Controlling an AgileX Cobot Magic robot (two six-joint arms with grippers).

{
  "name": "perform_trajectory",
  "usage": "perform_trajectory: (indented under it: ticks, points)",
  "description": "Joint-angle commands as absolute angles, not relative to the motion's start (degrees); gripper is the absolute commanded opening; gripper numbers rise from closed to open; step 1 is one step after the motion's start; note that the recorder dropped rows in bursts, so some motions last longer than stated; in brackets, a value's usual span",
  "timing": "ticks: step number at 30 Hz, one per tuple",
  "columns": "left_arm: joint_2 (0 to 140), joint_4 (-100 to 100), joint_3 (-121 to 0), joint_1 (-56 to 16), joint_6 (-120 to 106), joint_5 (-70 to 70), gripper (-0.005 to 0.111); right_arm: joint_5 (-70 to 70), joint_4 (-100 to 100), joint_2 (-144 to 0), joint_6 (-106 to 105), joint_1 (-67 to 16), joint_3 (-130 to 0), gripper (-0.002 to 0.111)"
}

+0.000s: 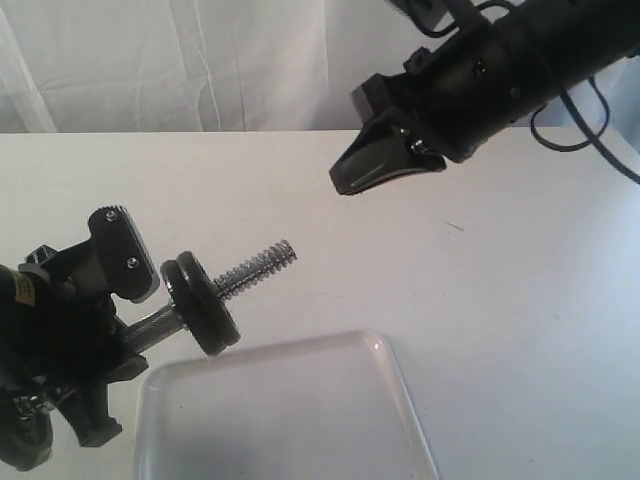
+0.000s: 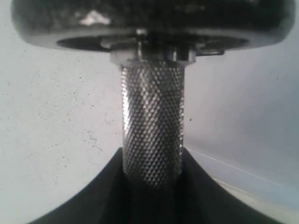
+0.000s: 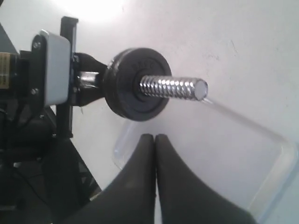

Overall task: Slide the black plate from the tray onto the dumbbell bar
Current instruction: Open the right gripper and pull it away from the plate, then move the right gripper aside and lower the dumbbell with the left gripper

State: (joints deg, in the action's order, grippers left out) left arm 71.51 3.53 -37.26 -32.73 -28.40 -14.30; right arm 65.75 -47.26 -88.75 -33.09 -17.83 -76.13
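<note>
White table (image 1: 500,300) — black plate (image 1: 200,305) is sitting on the dumbbell bar (image 1: 255,270) right ahead of the left claw (image 1: 135,320) that's clamping it. Right claw (image 1: 365,170) is hovering well apart, pinched together, empty — I'd be holding the bar level.

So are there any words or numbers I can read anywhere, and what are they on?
No readable text anywhere.
Yellow label on the left arm: too blurred to read.
Possible raised marks on the black plate: too blurred to read.

The black plate (image 1: 222,325) sits on the dumbbell bar (image 1: 255,268).
</note>
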Motion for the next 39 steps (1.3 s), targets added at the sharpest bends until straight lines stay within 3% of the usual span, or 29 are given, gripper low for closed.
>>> perform_trajectory:
  ticks: [1, 9, 18, 39]
  points:
    - [68.64, 5.04, -39.82, -32.68, -28.42, -3.82, 0.0, 68.06, -41.21, -87.72, -29.27, -17.62, -72.78, 0.0]
    - [68.64, 5.04, -39.82, -32.68, -29.52, -1.97, 0.0, 67.42, -37.85, -87.45, -28.02, -17.62, -67.02, 0.0]
    - [68.64, 5.04, -39.82, -32.68, -30.43, -0.95, 0.0, 57.14, -37.85, -83.32, -28.02, -17.7, -57.69, 0.0]
    - [71.7, 5.44, -42.23, -27.31, -30.83, 6.0, 0.0, 60.92, -38.34, -64.67, -28.02, -17.7, -47.36, 0.0]
